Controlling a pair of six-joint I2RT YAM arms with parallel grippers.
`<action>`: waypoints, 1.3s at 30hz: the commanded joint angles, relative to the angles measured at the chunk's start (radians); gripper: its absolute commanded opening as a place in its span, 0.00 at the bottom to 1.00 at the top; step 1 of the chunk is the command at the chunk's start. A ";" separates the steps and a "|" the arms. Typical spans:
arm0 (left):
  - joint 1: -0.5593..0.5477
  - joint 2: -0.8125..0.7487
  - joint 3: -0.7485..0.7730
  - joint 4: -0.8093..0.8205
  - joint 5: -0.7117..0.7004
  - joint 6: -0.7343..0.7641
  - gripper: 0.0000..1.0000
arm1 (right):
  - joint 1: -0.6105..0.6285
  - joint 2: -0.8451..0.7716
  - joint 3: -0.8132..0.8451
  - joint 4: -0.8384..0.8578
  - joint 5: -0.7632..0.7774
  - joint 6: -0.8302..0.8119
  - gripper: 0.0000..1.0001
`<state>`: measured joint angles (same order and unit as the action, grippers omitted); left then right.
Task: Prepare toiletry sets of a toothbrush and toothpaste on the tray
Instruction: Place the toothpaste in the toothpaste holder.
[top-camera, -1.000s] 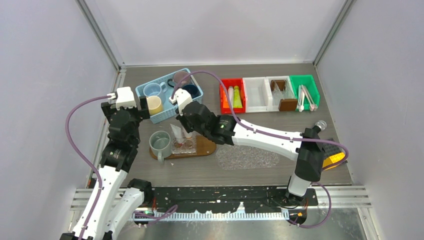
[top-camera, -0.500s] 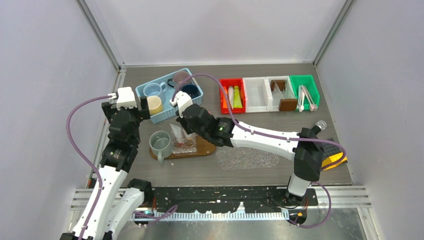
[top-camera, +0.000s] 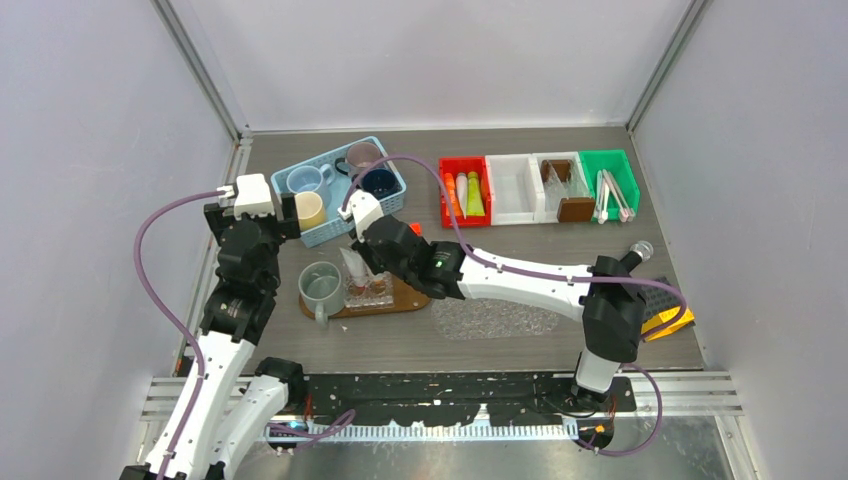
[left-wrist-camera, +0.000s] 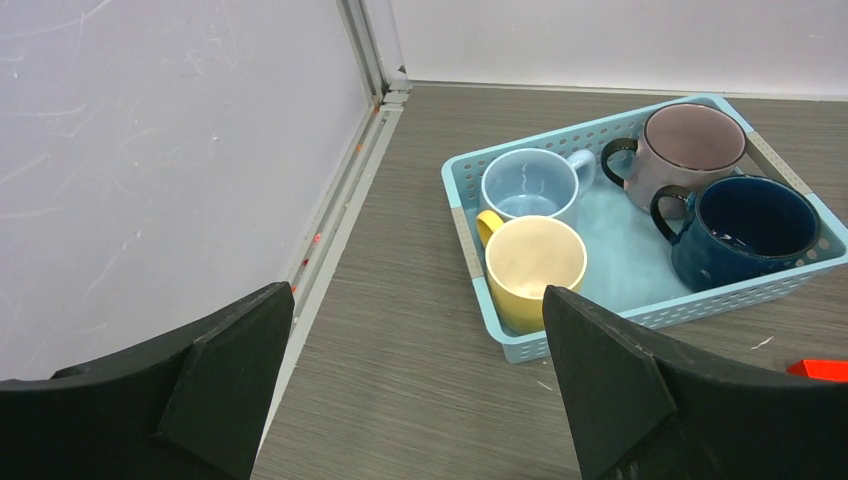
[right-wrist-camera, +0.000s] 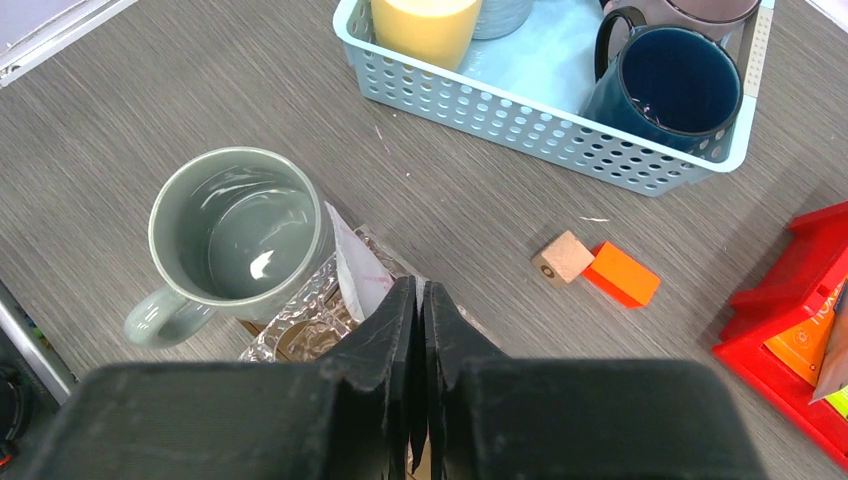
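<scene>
**Leaning tube could be knocked off the tray**

Near the mug basket, the left gripper gapes wide and holds nothing. On the wooden tray, a white toothpaste tube leans against the grey-green mug. The right gripper hangs just beside the tube, jaws almost together, a thin white end between their tips. A sideways brush could topple the tube.

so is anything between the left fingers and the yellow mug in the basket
Nothing visible blocks it. The left fingers stand open short of the basket, with bare table between. Only the basket's near wall fronts the yellow mug; its top is uncovered.
</scene>
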<state>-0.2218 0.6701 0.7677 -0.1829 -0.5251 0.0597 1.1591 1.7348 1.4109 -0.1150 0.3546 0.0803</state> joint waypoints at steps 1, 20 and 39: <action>0.004 -0.006 -0.002 0.060 0.008 0.003 1.00 | 0.009 -0.006 -0.007 0.099 0.024 -0.010 0.12; 0.004 -0.002 -0.004 0.063 0.020 0.007 1.00 | 0.027 0.007 -0.028 0.110 0.073 -0.037 0.21; 0.004 0.002 -0.005 0.063 0.029 0.006 1.00 | 0.033 -0.180 -0.027 0.002 0.049 0.009 0.53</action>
<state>-0.2218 0.6720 0.7639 -0.1741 -0.5041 0.0605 1.1839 1.6611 1.3750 -0.1070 0.4053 0.0647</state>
